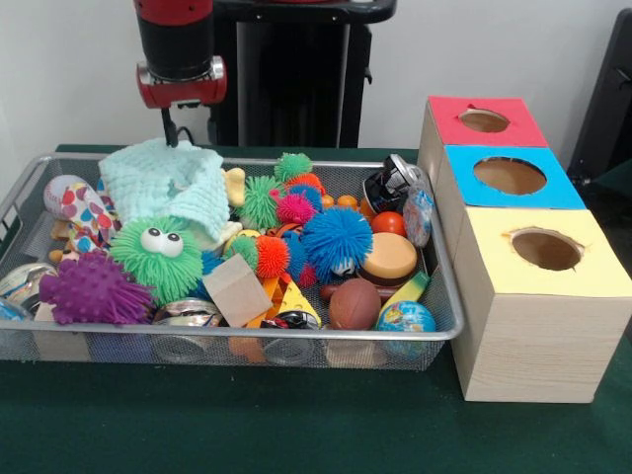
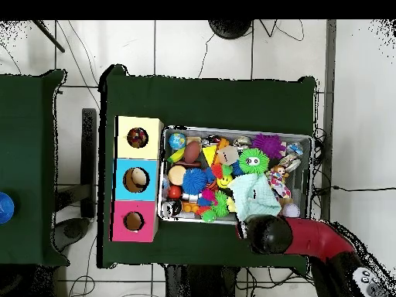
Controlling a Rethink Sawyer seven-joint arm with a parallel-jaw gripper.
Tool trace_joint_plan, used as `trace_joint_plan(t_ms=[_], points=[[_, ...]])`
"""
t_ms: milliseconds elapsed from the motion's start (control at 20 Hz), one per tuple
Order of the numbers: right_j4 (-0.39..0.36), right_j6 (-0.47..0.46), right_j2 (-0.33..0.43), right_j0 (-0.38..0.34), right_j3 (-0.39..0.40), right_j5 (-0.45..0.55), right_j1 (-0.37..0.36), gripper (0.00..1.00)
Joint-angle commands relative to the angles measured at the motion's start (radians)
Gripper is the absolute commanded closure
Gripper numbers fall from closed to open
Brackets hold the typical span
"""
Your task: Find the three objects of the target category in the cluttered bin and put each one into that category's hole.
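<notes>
The wire mesh bin (image 1: 296, 336) is full of toys; it also shows in the overhead view (image 2: 232, 128). A white cloth piece with coloured dots (image 1: 85, 211) lies at its left end, and in the overhead view (image 2: 278, 182) at its right end. A second printed piece (image 1: 59, 190) lies just behind it. My gripper (image 1: 188, 133) hangs over the bin's far left rim, right behind a mint-green knitted cloth (image 1: 173, 183) that hides its tips. The yellow-topped box's hole (image 1: 546, 249) is right of the bin; in the overhead view (image 2: 138, 138) something dark shows inside it.
Blue-topped (image 1: 510, 176) and red-topped (image 1: 484, 120) boxes stand behind the yellow one. Spiky pom-pom balls fill the bin: green with eyes (image 1: 158, 255), purple (image 1: 94, 288), blue (image 1: 336, 240). A wooden block (image 1: 237, 288), a brown ball (image 1: 354, 303) and a globe ball (image 1: 405, 318) lie near the front rim.
</notes>
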Motion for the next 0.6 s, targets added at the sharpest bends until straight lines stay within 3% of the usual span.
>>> trace_joint_plan(t_ms=[50, 350, 600], points=[[-0.096, 0.113, -0.058, 0.025, -0.14, -0.095, 0.128, 0.0], [-0.1, 0.088, -0.066, -0.007, -0.204, -0.123, 0.208, 0.0], [-0.11, 0.068, -0.035, -0.034, -0.211, -0.201, 0.209, 0.0]])
